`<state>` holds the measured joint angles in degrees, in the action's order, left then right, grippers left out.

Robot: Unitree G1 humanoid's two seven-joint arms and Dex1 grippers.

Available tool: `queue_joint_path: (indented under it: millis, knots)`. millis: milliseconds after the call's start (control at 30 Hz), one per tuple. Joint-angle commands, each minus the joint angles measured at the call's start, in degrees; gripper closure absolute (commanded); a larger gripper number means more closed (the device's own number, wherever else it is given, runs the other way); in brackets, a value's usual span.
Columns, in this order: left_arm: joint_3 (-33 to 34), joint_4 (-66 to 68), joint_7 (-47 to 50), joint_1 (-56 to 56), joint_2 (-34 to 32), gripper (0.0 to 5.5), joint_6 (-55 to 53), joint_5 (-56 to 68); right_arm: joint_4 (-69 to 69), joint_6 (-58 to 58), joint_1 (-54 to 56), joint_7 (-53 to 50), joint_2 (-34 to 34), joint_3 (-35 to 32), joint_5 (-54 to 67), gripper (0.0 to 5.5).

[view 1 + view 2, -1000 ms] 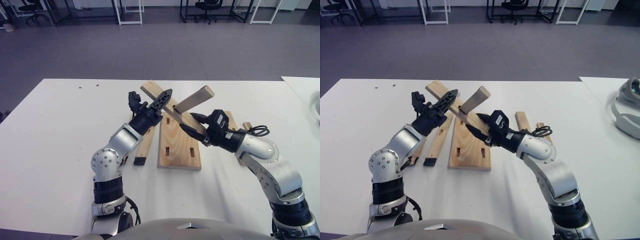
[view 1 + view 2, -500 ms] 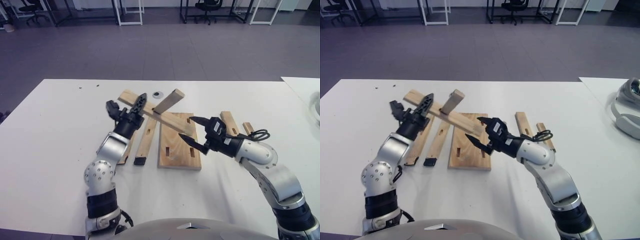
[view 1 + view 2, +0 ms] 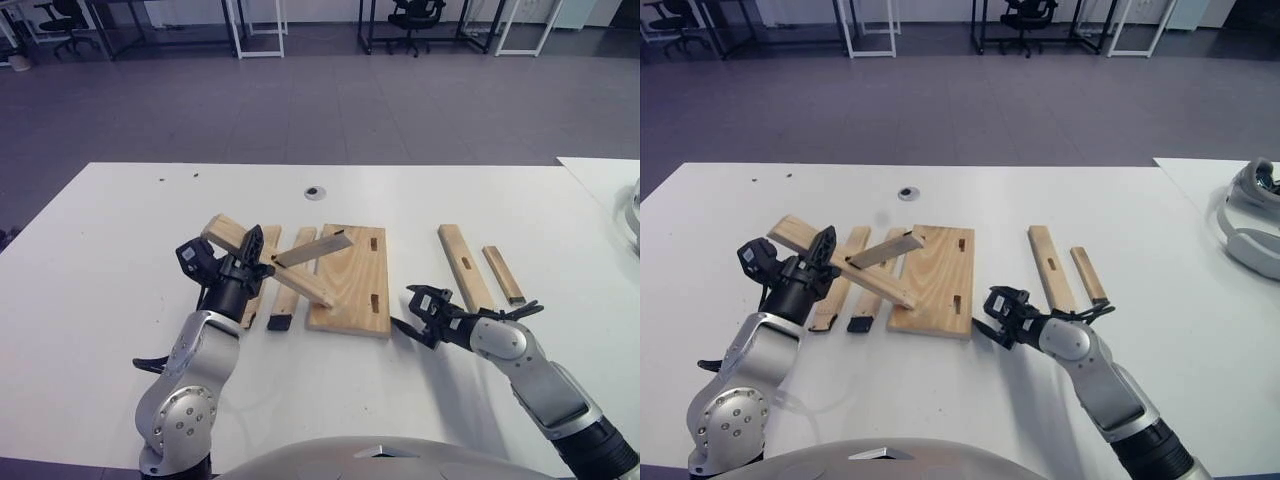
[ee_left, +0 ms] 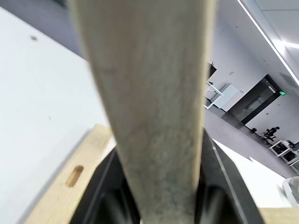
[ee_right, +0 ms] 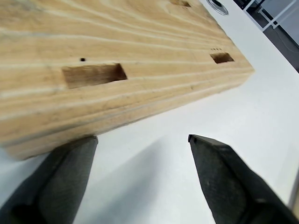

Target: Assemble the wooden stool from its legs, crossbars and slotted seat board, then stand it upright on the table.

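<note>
Stool parts are spread over a white table (image 3: 120,260) in the head views. Just right of the frame's centre, the slotted seat board (image 3: 352,285) is laid flat, with 2 slots showing along its right side.

In the left half, the left gripper (image 3: 250,262) is clamped on a leg (image 3: 300,287). The leg is held tilted, and its lower end is over the board's left edge. A crossbar (image 3: 312,249) is fitted into this leg and points toward the upper right. A flat slat (image 3: 284,305) is seen on the table beneath them.

To the right of the board, well apart from it, a second leg (image 3: 463,265) and a short crossbar (image 3: 499,274) are laid side by side.

Lower right of centre, the right gripper (image 3: 415,320) is held low at the board's near right corner with its fingers spread apart. In the right wrist view, 1 fingertip (image 5: 60,172) appears to touch the board's edge.
</note>
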<state>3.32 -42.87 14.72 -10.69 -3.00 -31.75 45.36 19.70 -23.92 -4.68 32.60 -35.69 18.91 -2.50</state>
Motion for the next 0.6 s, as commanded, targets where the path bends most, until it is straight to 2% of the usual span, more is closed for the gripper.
queue_joint_path:
  millis: [33, 200, 400, 467, 600]
  knots:
    - [-2.3, -0.7, 1.6, -1.9, -3.0, 4.48, -3.2, -6.2, -3.1, -0.6, 1.3, 1.1, 2.5, 3.5, -1.2, 1.86]
    - [1.2, -2.6, 2.1, 1.2, -5.4, 4.48, -5.7, -6.1, -4.5, -0.9, 2.0, 0.4, 5.0, 4.6, -1.8, 1.86]
    - [5.4, 0.7, -2.4, 7.0, -10.0, 4.48, -9.9, -2.6, -6.6, 0.1, 2.6, 0.0, 5.7, 4.7, -2.4, 1.86]
    - [4.1, 1.6, -5.0, 7.0, -12.5, 4.48, -12.4, -2.6, -6.9, 0.3, 2.7, -0.1, 5.8, 4.6, -2.5, 1.86]
    - [-3.2, 3.0, -10.9, 7.1, -19.1, 4.48, -14.8, -7.3, -6.7, 0.3, 2.9, -0.3, 5.7, 4.5, -2.7, 1.86]
